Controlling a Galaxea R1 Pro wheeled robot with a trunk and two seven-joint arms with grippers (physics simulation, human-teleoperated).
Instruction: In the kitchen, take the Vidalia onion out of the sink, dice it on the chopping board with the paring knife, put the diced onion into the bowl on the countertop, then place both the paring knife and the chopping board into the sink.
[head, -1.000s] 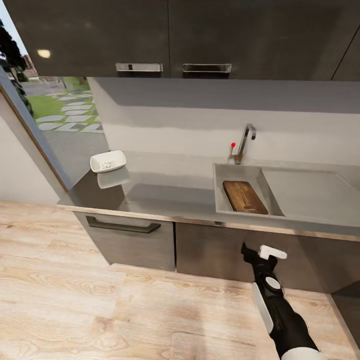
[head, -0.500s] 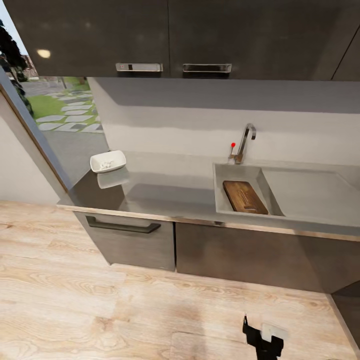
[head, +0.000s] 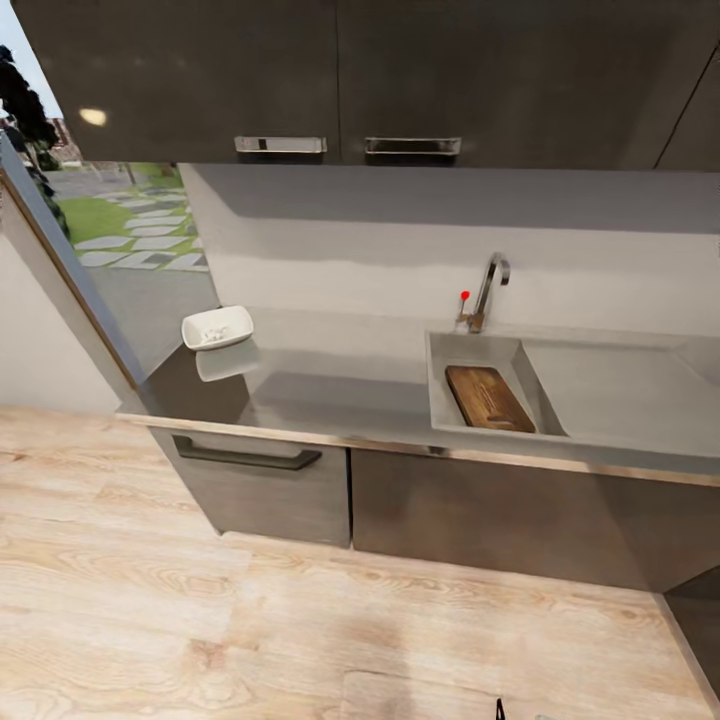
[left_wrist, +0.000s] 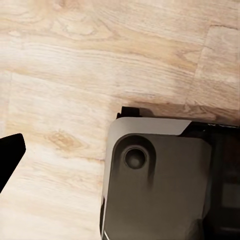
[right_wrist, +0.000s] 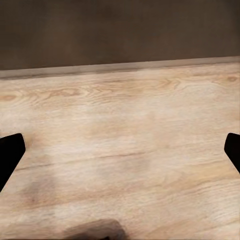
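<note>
Kitchen: grey countertop over dark cabinets, pale wood floor in front, window at 10 o'clock in the head view.
Sink: basin sunk in the worktop at about 3 o'clock from the frame's centre, chrome tap at its far rim.
Chopping board: lies flat inside the basin, long axis running from near 5 o'clock up toward 11 o'clock.
Bowl: white, on the worktop's far left corner, well apart from the sink, with pale bits inside that look like the diced onion.
Paring knife: not made out; too small or hidden to place.
Right gripper: fingertips at the two edges of its wrist view, spread wide, nothing between them, aimed at the floor below the cabinet base.
Left gripper: one dark fingertip shows over the floor beside the robot's grey body; spread cannot be judged.
Key relation: the board lies ahead and up at roughly 12 o'clock from the right arm, the nearer one, should the knife need seeking there.
</note>
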